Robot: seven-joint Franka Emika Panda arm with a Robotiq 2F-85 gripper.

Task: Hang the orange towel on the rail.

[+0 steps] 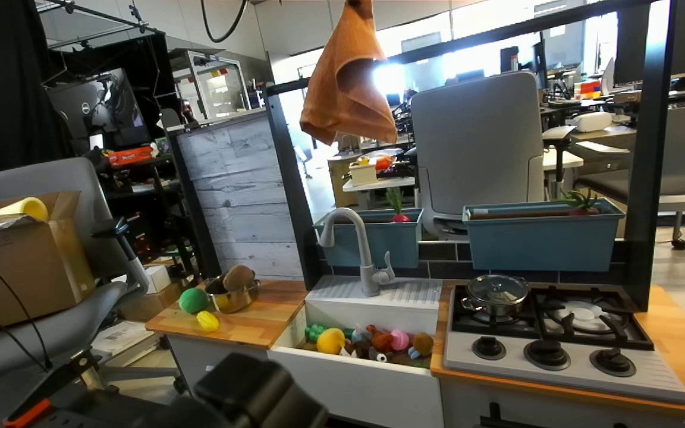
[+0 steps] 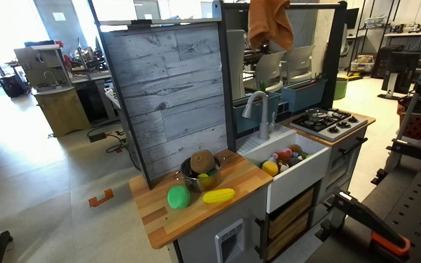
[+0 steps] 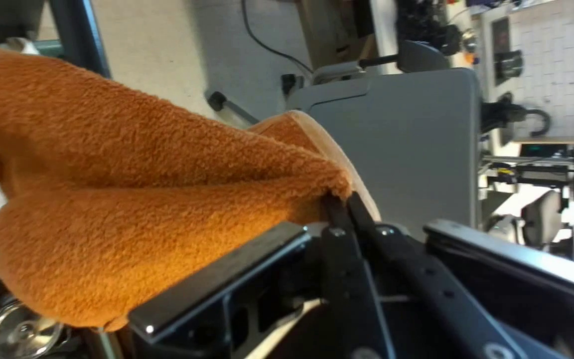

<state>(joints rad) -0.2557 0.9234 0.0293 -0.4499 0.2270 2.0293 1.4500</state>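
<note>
The orange towel (image 1: 330, 98) hangs by its upper end at the top of the frame in both exterior views. In the wrist view the 2 fingers (image 3: 344, 259) are drawn together, nearly side by side, and their tips pinch 1 gathered bit of the towel just right of the frame's middle; the rest of it spreads to the left edge.

The picking up and lifting look done: the towel's upper part seems about level with the rail (image 1: 497, 35), which slants across the upper right of the frame in an exterior view. In both exterior views the towel hides a stretch of the rail, and its lower edge dangles well below. Whether it touches the rail, I cannot tell; its pinched end already reaches across to the far side.

By my reading, 2 steps are left: loosen the grip and back away. In an exterior view the white sink (image 1: 354, 380) sits in the lower middle of the frame, so a towel let go too soon might drop that way.
</note>
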